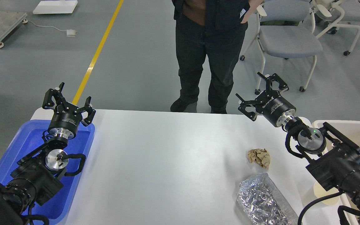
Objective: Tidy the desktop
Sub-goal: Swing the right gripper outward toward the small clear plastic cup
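Both grippers, left (68, 99) and right (262, 93), hover spread open, holding nothing; crumpled tan paper ball (259, 157) and silver foil bag (262, 200) lie on the white matte tabletop (167, 162)

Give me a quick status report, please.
Left gripper and right gripper open, empty. Desktop holds paper wad, foil bag. Nothing blocking.

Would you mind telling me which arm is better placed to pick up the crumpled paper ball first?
The right one, probably. The right gripper is open and hangs over the same side of the desktop as the paper ball and the foil bag. The left gripper is over the blue tray, far across.
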